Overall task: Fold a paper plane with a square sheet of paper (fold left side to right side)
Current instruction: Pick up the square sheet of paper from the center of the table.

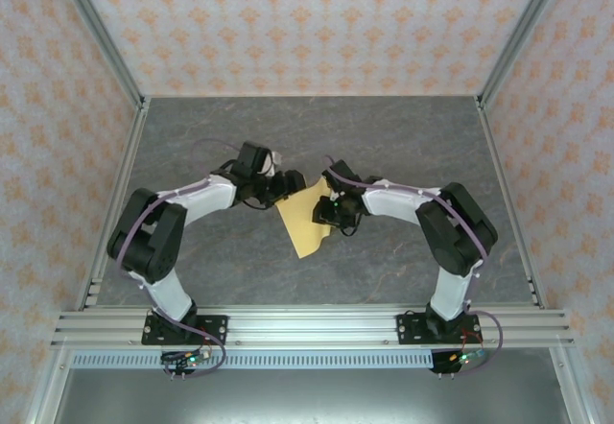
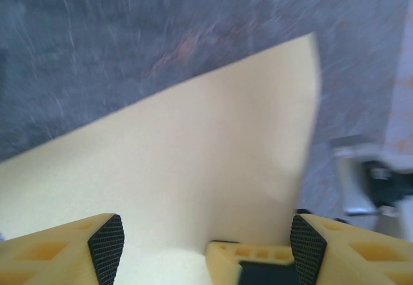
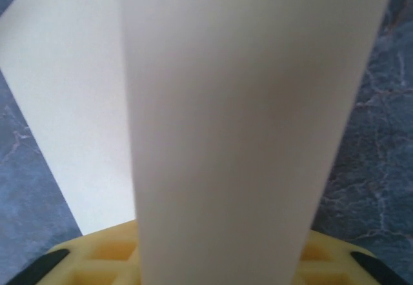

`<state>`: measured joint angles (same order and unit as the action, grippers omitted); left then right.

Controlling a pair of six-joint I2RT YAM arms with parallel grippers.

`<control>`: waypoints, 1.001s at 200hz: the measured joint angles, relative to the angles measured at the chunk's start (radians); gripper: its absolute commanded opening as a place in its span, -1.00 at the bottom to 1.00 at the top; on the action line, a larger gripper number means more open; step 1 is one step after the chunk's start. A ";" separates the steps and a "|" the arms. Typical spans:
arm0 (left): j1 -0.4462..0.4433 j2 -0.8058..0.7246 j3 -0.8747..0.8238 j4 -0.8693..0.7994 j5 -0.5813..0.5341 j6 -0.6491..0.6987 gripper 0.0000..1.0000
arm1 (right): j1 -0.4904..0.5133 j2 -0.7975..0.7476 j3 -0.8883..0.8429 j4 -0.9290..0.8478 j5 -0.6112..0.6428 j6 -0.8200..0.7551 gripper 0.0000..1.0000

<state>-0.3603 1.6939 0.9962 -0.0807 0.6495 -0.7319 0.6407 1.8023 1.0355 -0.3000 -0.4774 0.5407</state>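
Note:
The square sheet of paper (image 1: 305, 223) is plain yellow-orange and lies on the grey table between my two grippers, its far corner pointing away from the bases. My left gripper (image 1: 285, 186) hangs at its upper left edge. In the left wrist view that gripper (image 2: 206, 249) stands open, its dark pads (image 2: 108, 246) wide apart above the paper (image 2: 193, 169). My right gripper (image 1: 331, 211) sits at the sheet's right edge. In the right wrist view a flap of the paper (image 3: 245, 137) rises straight up before the camera and hides the right gripper's (image 3: 216, 272) jaws.
The grey marbled tabletop (image 1: 384, 146) stretches around the sheet on every side. Patterned walls with metal corner posts (image 1: 106, 40) close it in. An aluminium rail (image 1: 307, 328) with both arm bases runs along the near edge.

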 measured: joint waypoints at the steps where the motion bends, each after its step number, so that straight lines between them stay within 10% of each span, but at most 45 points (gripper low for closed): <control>1: 0.002 -0.003 0.000 0.000 0.000 0.000 0.45 | -0.003 -0.002 -0.005 0.006 -0.005 0.001 -0.40; 103: 0.193 -0.331 -0.133 0.065 0.113 -0.070 0.68 | -0.280 -0.219 -0.294 0.662 -0.351 0.287 -0.58; 200: 0.180 -0.374 -0.148 0.472 0.181 -0.475 0.95 | -0.373 -0.336 -0.240 1.198 -0.389 0.682 -0.60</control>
<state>-0.1802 1.3197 0.8478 0.3908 0.8303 -1.2072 0.2676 1.4666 0.7952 0.8982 -0.8661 1.2224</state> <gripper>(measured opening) 0.956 0.204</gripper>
